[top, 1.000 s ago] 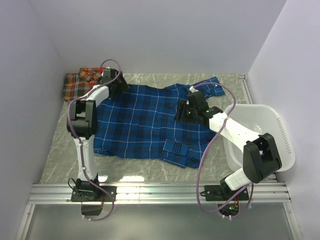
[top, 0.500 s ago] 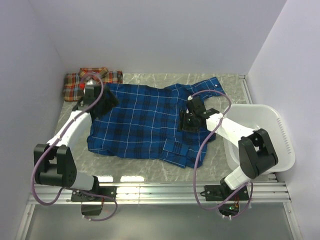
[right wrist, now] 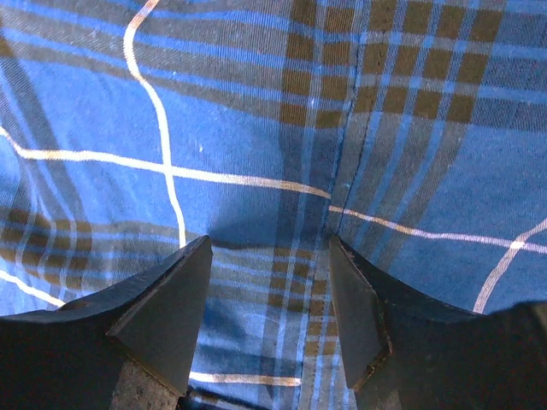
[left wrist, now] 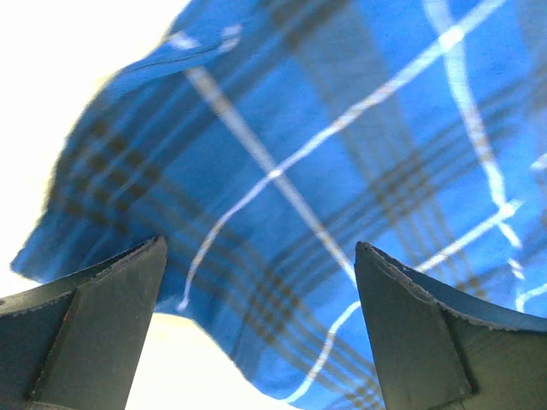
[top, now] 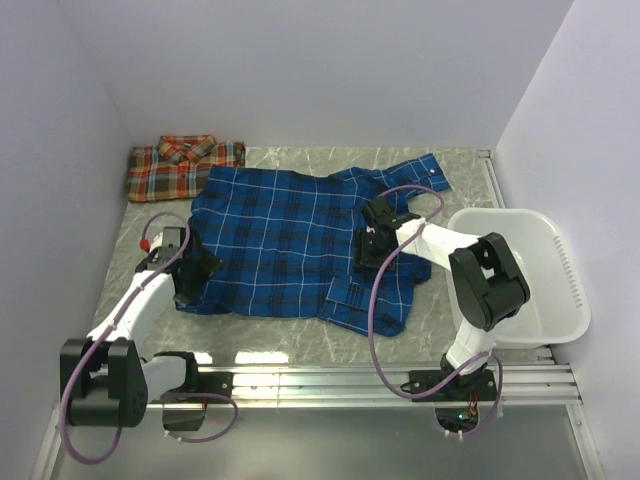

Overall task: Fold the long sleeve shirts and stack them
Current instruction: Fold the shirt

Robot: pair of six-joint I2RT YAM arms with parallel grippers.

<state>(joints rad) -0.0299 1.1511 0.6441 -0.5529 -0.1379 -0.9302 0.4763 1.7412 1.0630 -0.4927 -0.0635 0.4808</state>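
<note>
Blue shirt (top: 280,230) spread flat; my left pincer (top: 195,272) swung from far to near hem corner, released; right pincer (top: 368,248) released over mid-shirt. Fold likely next.

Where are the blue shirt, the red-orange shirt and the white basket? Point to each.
blue shirt (top: 290,240): top external view, middle of its body.
red-orange shirt (top: 170,172): top external view, its folded front.
white basket (top: 568,272): top external view, its slotted right wall.

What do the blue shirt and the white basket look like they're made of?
The blue shirt looks like woven cloth, probably cotton, matte: the right wrist view shows fine threads and a stitched seam. The basket is likely moulded plastic, smooth, slightly shiny, with stiff slotted walls.
</note>
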